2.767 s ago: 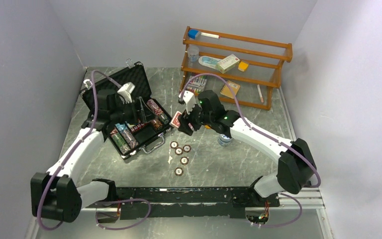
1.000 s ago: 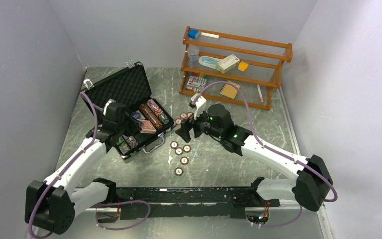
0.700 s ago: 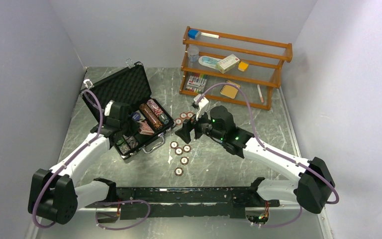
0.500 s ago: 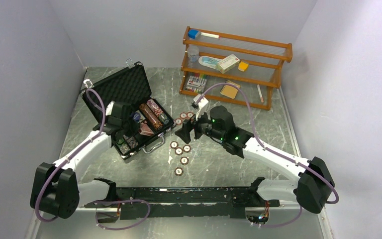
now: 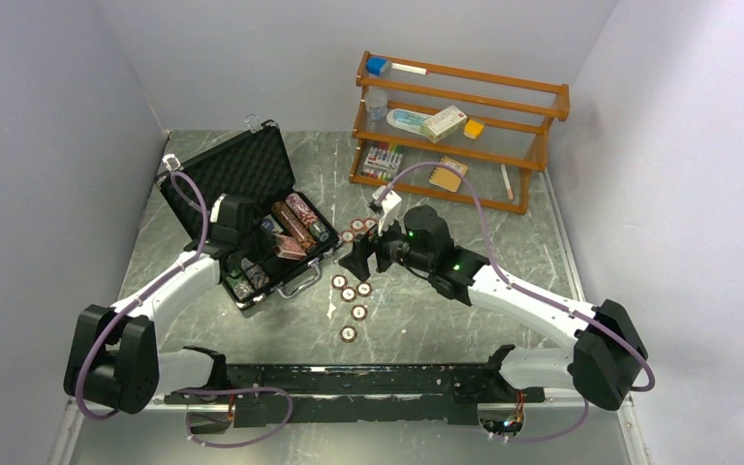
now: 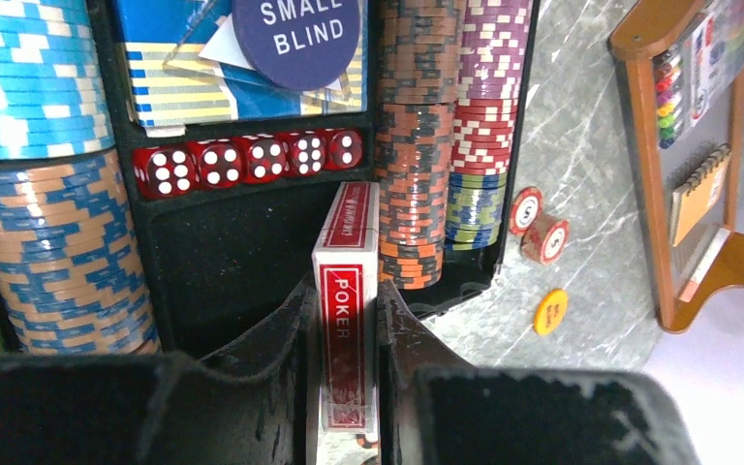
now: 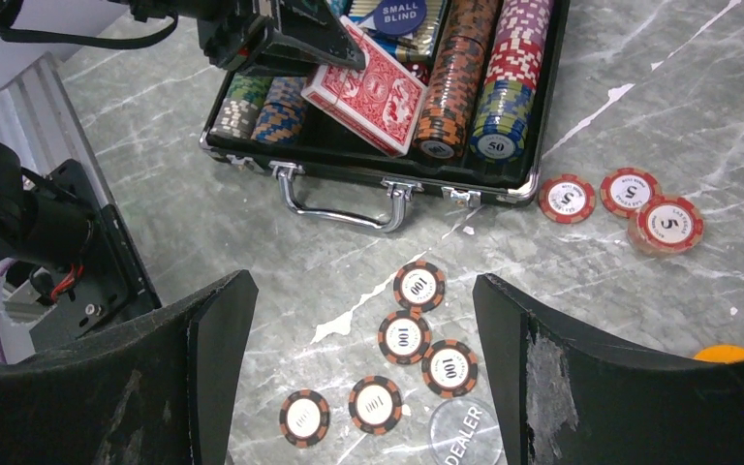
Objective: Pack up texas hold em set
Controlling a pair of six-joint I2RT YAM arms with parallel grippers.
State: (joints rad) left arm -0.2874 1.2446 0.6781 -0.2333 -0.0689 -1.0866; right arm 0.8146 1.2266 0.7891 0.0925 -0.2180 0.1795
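Case [image 5: 242, 172]: open, chip rows [image 6: 412, 145] and dice [image 6: 252, 160] seated. Card deck [image 6: 349, 218]: pinched in left gripper [image 6: 347, 300], tilted over its vacant slot, not yet seated. Loose chips [image 7: 405, 336], dealer button [image 7: 465, 423], orange disc [image 6: 550, 312]: on table [image 5: 446, 320], unpacked. Right gripper [image 7: 363, 291]: spread wide, empty, above chips. Closing not yet done

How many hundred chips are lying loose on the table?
5 hundred chips, all on the table before the case handle: one nearest it, two just behind, two closest to the camera. None seems hidden.
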